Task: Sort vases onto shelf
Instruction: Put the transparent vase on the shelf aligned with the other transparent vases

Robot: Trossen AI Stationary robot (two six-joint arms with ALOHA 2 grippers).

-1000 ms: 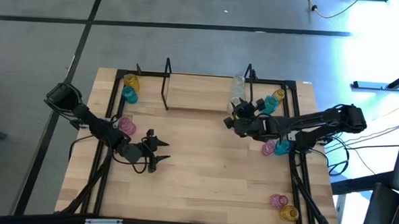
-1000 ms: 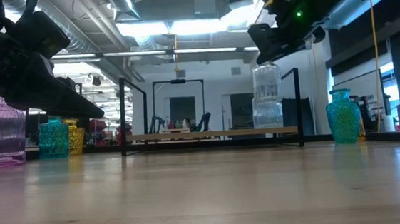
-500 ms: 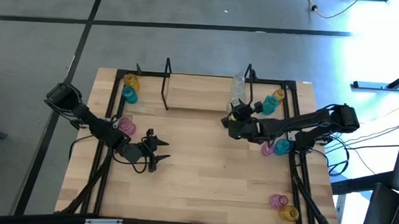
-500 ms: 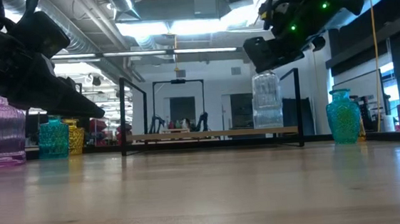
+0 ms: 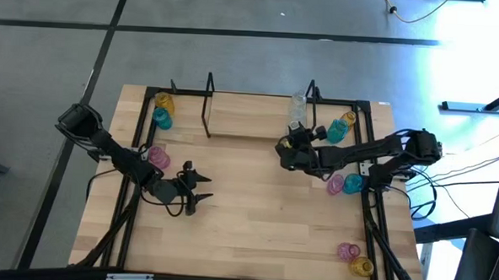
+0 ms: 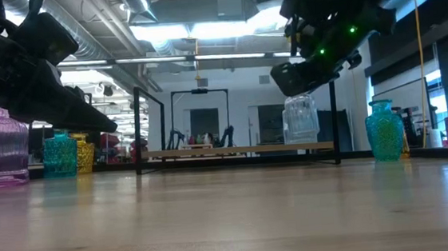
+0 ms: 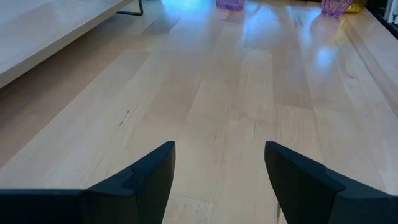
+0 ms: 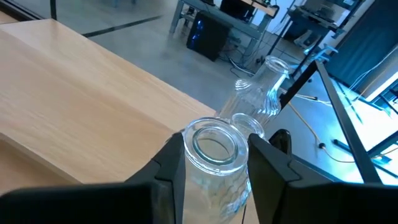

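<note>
My right gripper (image 5: 288,144) is shut on a clear vase (image 8: 214,152) at the near right corner of the shelf (image 5: 251,115), a light-wood board with black wire end frames. In the low view the vase (image 6: 300,119) hangs low, its base about level with the shelf board (image 6: 234,149); whether it touches the board, I cannot tell. Another clear vase (image 8: 268,90) stands just beyond on the shelf's right end. My left gripper (image 5: 203,189) waits open over bare tabletop at the left, nothing between its fingers (image 7: 143,180). My right gripper pinches the clear vase's neck, just below its round rim (image 8: 214,140), between its two fingers (image 8: 171,168). The fingers come from the table's right side, slanting slightly down. The vase sits upright, mouth up, its body hanging below the fingers.
Yellow (image 5: 164,101), teal (image 5: 161,117) and pink (image 5: 157,158) vases stand along the left rail. Teal (image 5: 337,131), yellow (image 5: 346,121), pink (image 5: 337,185) and teal (image 5: 353,183) vases crowd the right side by my right arm. A pink and yellow pair (image 5: 354,258) is near right.
My right gripper has come down and a little toward the table's left edge with the clear vase. The vase has stayed upright and sunk from well above the shelf board to about its level, in front of the standing clear vase.
</note>
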